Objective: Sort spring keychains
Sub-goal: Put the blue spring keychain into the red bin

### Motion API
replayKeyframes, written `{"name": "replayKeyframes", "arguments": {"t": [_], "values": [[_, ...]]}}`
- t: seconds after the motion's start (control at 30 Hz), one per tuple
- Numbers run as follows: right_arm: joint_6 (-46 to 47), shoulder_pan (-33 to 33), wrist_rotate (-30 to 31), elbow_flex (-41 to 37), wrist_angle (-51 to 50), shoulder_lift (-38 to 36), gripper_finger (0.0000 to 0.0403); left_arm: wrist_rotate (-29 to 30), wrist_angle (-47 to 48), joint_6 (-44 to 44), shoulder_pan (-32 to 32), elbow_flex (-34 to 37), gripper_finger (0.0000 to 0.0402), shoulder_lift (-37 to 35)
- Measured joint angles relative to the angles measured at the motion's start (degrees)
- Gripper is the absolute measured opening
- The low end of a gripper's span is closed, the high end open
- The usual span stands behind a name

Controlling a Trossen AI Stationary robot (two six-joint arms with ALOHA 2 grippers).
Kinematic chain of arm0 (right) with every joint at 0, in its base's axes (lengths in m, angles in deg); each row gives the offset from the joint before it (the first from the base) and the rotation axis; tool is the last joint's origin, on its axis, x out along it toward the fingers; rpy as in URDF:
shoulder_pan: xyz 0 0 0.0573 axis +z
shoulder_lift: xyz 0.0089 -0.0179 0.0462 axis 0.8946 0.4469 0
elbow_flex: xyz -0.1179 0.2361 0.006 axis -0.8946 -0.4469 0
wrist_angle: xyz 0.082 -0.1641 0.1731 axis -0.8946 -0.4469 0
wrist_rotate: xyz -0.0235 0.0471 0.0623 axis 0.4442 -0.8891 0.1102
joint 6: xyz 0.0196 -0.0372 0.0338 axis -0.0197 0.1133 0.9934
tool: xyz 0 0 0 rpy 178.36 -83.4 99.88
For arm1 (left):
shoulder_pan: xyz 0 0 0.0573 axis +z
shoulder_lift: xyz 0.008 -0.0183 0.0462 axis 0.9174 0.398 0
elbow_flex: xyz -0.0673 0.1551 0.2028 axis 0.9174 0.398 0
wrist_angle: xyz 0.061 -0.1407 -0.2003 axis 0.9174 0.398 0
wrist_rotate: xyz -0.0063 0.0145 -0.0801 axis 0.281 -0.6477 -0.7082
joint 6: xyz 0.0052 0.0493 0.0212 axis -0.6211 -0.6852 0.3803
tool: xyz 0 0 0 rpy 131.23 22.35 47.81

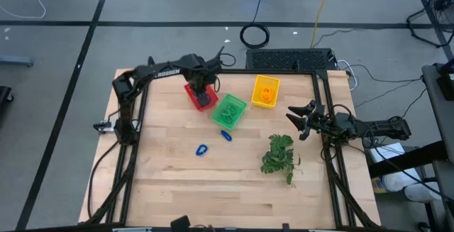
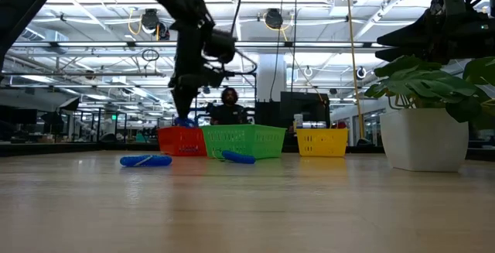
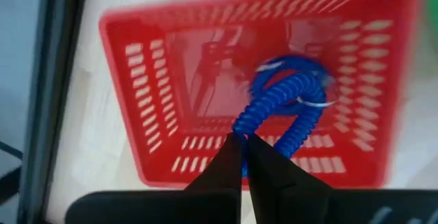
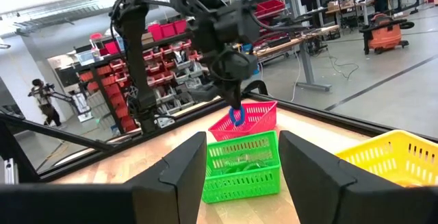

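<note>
I see one wooden counter (image 1: 177, 182) carrying three mesh baskets in a row: one red basket (image 1: 193, 96), one green basket (image 1: 237, 111) and one yellow basket (image 1: 273, 84). One potted plant (image 1: 280, 154) stands near the counter's right side.

I count four blue spring keychains outside the green and yellow baskets. Two blue keychains lie loose on the counter: one (image 1: 202, 150) well in front of the baskets, one (image 1: 226, 135) just in front of the green basket. The third blue keychain (image 3: 284, 104) hangs over the red basket, and the fourth lies in it. Green coils (image 1: 228, 110) lie in the green basket and orange coils (image 1: 265, 94) in the yellow basket; I cannot count them.

The left arm reaches from the counter's left edge, bends across its far side and points its wrist downward over the red basket. The left pincer (image 3: 245, 142) is clenched on the third blue keychain, which dangles above the basket floor.

The right arm waits at the counter's right edge. The right pincer (image 4: 243, 166) stands released, its fingers (image 4: 183, 172) apart, grasping nothing, facing the baskets.
</note>
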Motion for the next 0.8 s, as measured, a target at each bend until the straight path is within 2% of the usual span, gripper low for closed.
{"name": "replayKeyframes", "arguments": {"t": [0.33, 0.63, 0.8], "values": [[0.0, -0.01, 0.0, 0.01, -0.01, 0.01, 0.0171, -0.18, -8.25, -3.02, 4.16, 7.92, 0.0013, 0.02], [0.0, -0.01, 0.0, -0.01, -0.03, 0.02, 0.0171, -1.23, -9.41, -4.14, 4.57, 8.51, 0.0106, 0.0], [0.0, -0.01, 0.0, 0.01, -0.01, 0.0, 0.0171, -2.54, -11.45, -3.11, 4.53, 8.51, 0.017, 0.0]]}}
